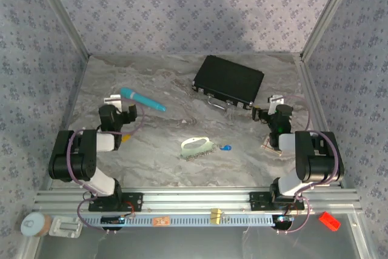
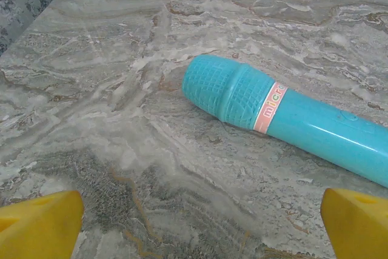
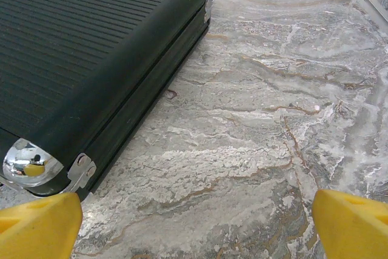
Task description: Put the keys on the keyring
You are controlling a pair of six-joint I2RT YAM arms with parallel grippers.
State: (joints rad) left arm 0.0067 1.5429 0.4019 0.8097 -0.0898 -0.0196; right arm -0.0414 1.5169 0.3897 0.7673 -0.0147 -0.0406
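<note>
A scrubbing brush, pale white-green with a loop handle and bristles along its near edge, lies flat on the marble table between the two arms. A tiny blue-headed key (image 1: pixel 227 147) lies just to its right, not touching it. A small yellow bit (image 1: pixel 125 139) sits beside the left arm; I cannot tell whether it is a key. My left gripper (image 1: pixel 113 99) (image 2: pixel 200 225) is open over bare table, its yellow fingertips (image 2: pixel 39 222) wide apart. My right gripper (image 1: pixel 275 100) (image 3: pixel 197 225) is open too, holding nothing.
A teal toy microphone (image 1: pixel 142 99) (image 2: pixel 291 110) lies just ahead of the left gripper. A black ribbed case (image 1: pixel 228 81) (image 3: pixel 79 53) stands at the back, its corner just ahead and left of the right gripper. Patterned walls close in the table on three sides.
</note>
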